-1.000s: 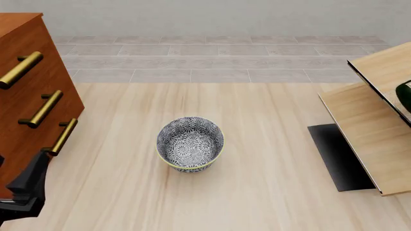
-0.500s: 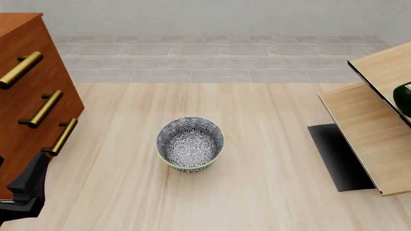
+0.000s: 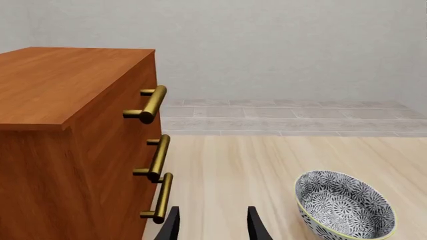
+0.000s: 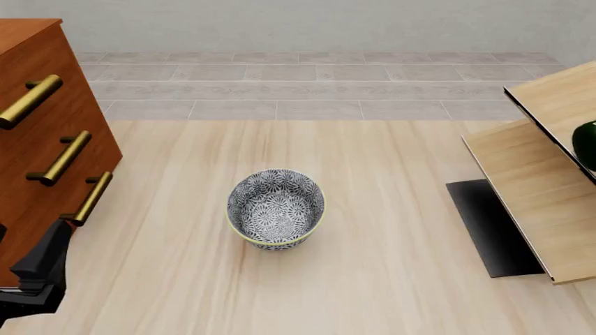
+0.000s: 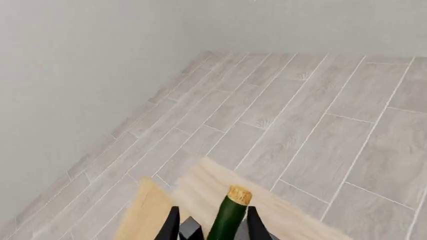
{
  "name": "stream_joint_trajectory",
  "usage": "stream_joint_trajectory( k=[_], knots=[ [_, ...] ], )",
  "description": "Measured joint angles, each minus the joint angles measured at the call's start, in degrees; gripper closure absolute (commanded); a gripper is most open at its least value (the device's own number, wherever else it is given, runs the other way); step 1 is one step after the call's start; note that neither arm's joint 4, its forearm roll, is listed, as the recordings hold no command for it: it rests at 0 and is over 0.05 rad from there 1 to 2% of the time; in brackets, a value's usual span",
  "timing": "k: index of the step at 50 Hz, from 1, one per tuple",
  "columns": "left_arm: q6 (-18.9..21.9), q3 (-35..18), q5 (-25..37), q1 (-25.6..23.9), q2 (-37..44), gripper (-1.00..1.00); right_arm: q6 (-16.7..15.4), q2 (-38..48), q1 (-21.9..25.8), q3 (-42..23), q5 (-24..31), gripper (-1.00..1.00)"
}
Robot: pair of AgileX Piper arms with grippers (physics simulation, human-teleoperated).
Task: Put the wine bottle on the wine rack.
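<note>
Open room: the table [image 4: 391, 167] is mostly bare light wood; the bowl [image 4: 276, 208] stands alone near its middle, well apart from the cabinet [image 4: 42, 139] at the left edge and the wine rack [image 4: 535, 188] at the right edge.
Wine rack: slanted pale boards over a black base panel, running off the right of the front view.
Wine bottle: from the front only a sliver of dark green [image 4: 587, 143] shows at the right edge, above the rack's boards; the right wrist view shows its neck and cork [image 5: 230, 215] over pale wood.
Right gripper [image 5: 212, 227]: its dark fingers sit parted on either side of the bottle's neck, not gripping it.
Left gripper [image 3: 212, 227]: fingers parted, nothing between them, beside the cabinet's lowest handle.
Bowl: nothing inside it.
</note>
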Motion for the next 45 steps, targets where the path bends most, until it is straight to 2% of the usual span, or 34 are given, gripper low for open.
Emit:
stream_joint_trajectory(
  k=[45],
  knots=[
    [-0.30,0.00,-0.50,-0.21,0.51,-1.00,0.17,-3.07,-0.84,-3.09,3.87,-1.00]
  ],
)
